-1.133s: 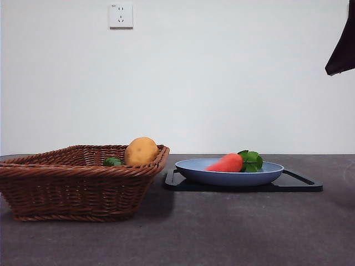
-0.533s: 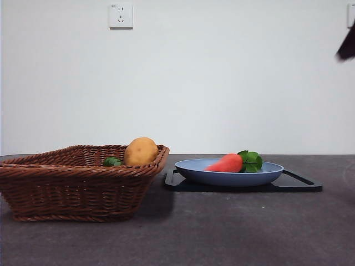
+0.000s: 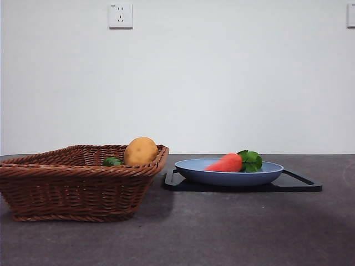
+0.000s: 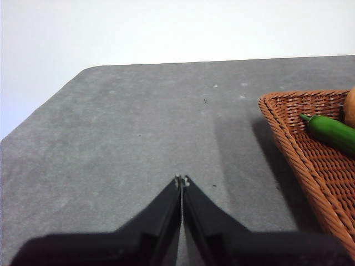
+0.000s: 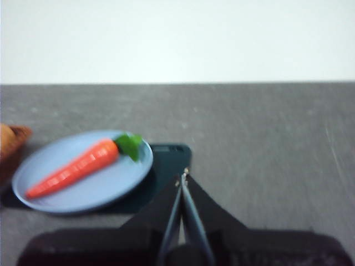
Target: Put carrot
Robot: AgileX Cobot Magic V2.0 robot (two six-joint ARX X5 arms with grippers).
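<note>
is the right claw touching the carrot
Apart. The right wrist view shows bare plate and table between the shut right claw and the carrot.

A brown woven wicker basket [image 3: 72, 183] stands left, holding a round yellow-brown potato [image 3: 141, 151] and a small dark green vegetable [image 3: 112, 162]. Right of it, a shallow blue plate [image 3: 222, 176] rests on a flat black tray [image 3: 302, 183].

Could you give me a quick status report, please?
Left hand and right hand shut, empty. Orange toy carrot lies on blue plate. Nothing in the way.
</note>
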